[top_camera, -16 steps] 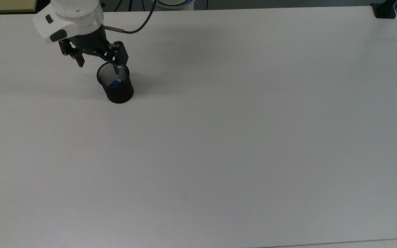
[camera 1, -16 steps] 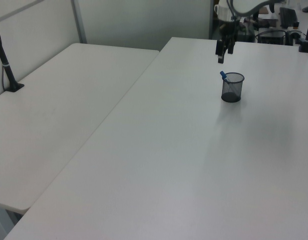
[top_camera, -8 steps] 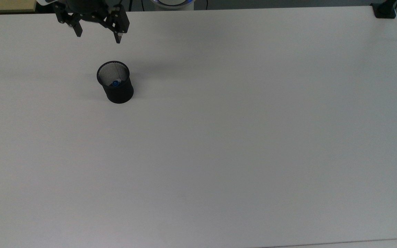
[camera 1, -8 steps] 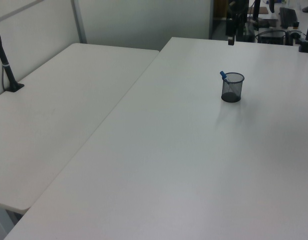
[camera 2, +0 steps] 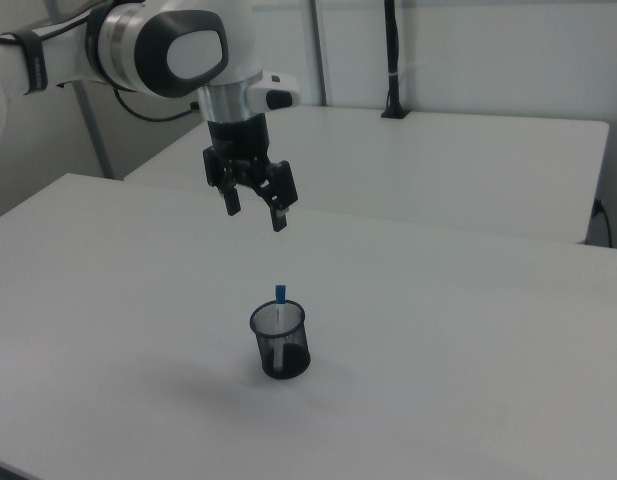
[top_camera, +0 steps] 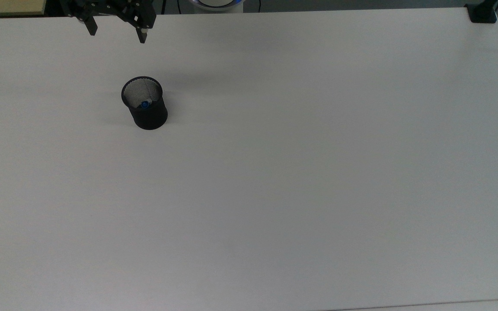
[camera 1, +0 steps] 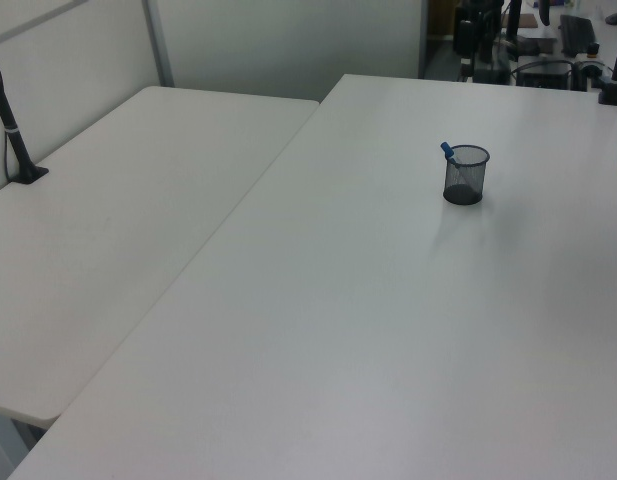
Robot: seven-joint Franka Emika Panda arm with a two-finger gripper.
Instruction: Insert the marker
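The marker (camera 2: 280, 312) stands inside the black mesh cup (camera 2: 280, 346), leaning on the rim with its blue end poking above it. In the top view its blue tip (top_camera: 144, 104) shows inside the cup (top_camera: 148, 114). In the left view the marker (camera 1: 447, 152) sticks out at the cup's (camera 1: 465, 176) left rim. My gripper (camera 2: 255, 212) hangs open and empty well above the cup. In the top view the gripper (top_camera: 116, 34) sits at the upper edge, above-left of the cup.
The white table (top_camera: 301, 172) carries just the cup. A second white table (camera 1: 108, 230) adjoins it on the left view's left. A black clamp post (top_camera: 482, 13) stands at the top view's upper right corner.
My gripper, open, has risen away from the cup's rim and drifted toward the top view's upper edge. The marker stays in the cup, unmoved.
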